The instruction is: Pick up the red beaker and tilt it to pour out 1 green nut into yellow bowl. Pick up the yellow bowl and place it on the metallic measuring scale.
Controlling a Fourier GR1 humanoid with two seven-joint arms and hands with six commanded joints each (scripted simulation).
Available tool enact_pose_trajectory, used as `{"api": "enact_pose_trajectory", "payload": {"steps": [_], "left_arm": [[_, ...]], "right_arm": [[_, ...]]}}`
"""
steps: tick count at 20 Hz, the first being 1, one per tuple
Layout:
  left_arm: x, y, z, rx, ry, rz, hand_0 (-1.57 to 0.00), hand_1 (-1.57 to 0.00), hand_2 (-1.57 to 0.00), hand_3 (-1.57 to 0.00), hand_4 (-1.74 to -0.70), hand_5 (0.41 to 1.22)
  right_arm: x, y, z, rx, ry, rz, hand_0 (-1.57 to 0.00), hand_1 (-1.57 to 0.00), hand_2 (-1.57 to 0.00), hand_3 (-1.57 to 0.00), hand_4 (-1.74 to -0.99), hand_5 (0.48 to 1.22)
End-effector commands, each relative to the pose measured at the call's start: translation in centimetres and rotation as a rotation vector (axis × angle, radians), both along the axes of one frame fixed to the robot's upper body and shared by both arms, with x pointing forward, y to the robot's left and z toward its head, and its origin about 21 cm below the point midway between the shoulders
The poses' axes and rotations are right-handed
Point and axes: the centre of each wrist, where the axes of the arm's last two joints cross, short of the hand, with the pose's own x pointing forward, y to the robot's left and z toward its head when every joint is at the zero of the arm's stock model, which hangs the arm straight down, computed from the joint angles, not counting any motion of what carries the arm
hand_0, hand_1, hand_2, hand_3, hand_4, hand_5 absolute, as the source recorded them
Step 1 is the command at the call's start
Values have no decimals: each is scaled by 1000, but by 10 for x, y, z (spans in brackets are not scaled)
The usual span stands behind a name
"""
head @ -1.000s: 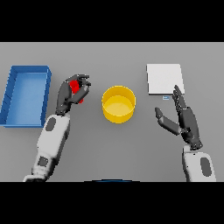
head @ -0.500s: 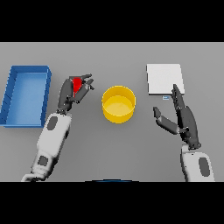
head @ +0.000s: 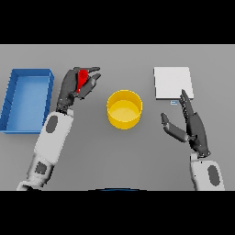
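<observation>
Step 1 in hand: left hand [head: 72, 87], fingers curled round small red beaker [head: 82, 78], held left of round yellow bowl [head: 124, 109] on grey counter [head: 114, 156]. Right hand [head: 193, 126] open, idle below flat metallic scale [head: 172, 82]. Next: shift beaker over bowl, tilt.

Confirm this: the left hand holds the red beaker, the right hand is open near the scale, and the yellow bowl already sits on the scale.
Not quite. In the head view the yellow bowl sits on the table, apart from the scale. The rest holds: the left hand holds the red beaker, and the right hand is open near the scale.
</observation>
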Motion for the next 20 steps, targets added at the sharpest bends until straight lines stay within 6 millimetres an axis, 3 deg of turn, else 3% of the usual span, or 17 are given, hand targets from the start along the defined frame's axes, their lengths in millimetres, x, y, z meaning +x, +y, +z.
{"api": "enact_pose_trajectory", "payload": {"steps": [1, 6, 8, 18, 20], "left_arm": [[0, 2, 4, 42, 3, -3, -1565, -1565, -1565, -1560, -1616, 1174], [4, 10, 14, 135, 7, -22, -1565, -1565, -1565, -1560, -1616, 1140], [6, 9, 27, 226, -22, -55, -1567, -1567, -1567, -1564, -1661, 1126], [24, -28, 62, 972, -70, -276, -1571, -1571, -1571, -1570, -1732, 1190], [27, -34, 67, 1089, -55, -326, -1571, -1571, -1571, -1571, -1683, 1201]], "right_arm": [[0, 0, -2, -5, 11, 1, 1, 1, 1, 1, -1277, 664], [-2, 3, -3, 0, 22, 3, 1, 1, 1, 1, -1277, 679], [-3, 5, -2, 9, 12, 9, 1, 1, 1, 1, -1273, 686], [-5, 5, 1, -20, 4, 5, 1, 1, 1, 1, -1290, 695], [-4, 5, 1, -3, 31, 1, 1, 1, 1, 1, -1293, 690]]}}
